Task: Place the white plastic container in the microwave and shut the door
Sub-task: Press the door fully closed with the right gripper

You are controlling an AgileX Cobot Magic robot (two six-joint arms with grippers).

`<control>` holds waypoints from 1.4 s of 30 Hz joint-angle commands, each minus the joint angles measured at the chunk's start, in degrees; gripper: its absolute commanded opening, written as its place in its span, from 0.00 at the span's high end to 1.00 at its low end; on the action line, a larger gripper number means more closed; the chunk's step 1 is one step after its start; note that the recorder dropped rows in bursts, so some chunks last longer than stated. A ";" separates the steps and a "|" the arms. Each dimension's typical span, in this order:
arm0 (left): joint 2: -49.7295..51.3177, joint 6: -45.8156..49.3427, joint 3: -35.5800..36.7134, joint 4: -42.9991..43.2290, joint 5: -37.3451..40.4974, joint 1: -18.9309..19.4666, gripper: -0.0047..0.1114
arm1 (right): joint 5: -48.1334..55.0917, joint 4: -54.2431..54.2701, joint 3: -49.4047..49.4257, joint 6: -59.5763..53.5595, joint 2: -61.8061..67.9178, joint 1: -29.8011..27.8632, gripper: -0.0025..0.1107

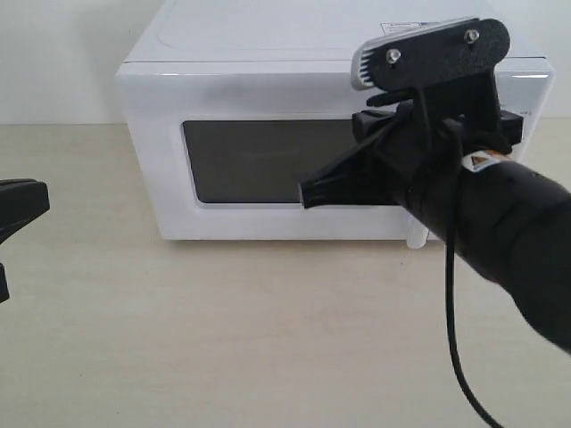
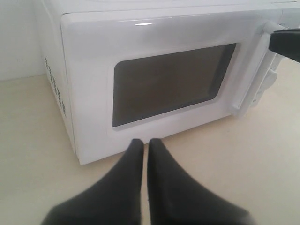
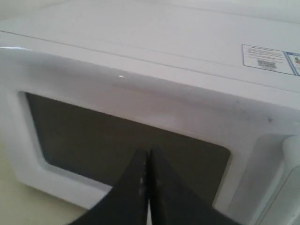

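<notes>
The white microwave (image 1: 268, 53) stands at the back of the table with its door (image 1: 161, 160) shut flat against its front. My right gripper (image 1: 305, 193) is shut and empty, its tip hovering just in front of the dark door window (image 3: 93, 136); whether it touches the glass I cannot tell. In its wrist view the right gripper (image 3: 148, 152) points at the window. My left gripper (image 1: 22, 201) is raised at the far left, away from the microwave; the left gripper (image 2: 145, 143) is shut on nothing. The white plastic container is out of view.
The door's vertical bar handle (image 2: 251, 79) runs along the window's right side, and the right arm hides most of it in the exterior view. A sticker (image 3: 265, 58) lies on the microwave's top. Beige tabletop (image 1: 268, 339) stretches in front of the microwave.
</notes>
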 commanded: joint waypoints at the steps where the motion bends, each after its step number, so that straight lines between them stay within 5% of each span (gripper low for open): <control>1: -0.42 -0.63 0.27 0.40 -0.60 0.00 0.92 | -2.64 0.65 3.41 -1.00 -4.15 5.45 0.98; 7: -0.42 -0.63 0.27 0.40 -0.60 0.00 0.92 | -1.71 0.65 6.35 -2.87 -6.73 9.62 0.98; 42: -0.42 -0.63 0.27 0.40 -0.72 0.00 0.92 | -2.18 0.65 6.35 -2.07 -7.74 9.62 0.98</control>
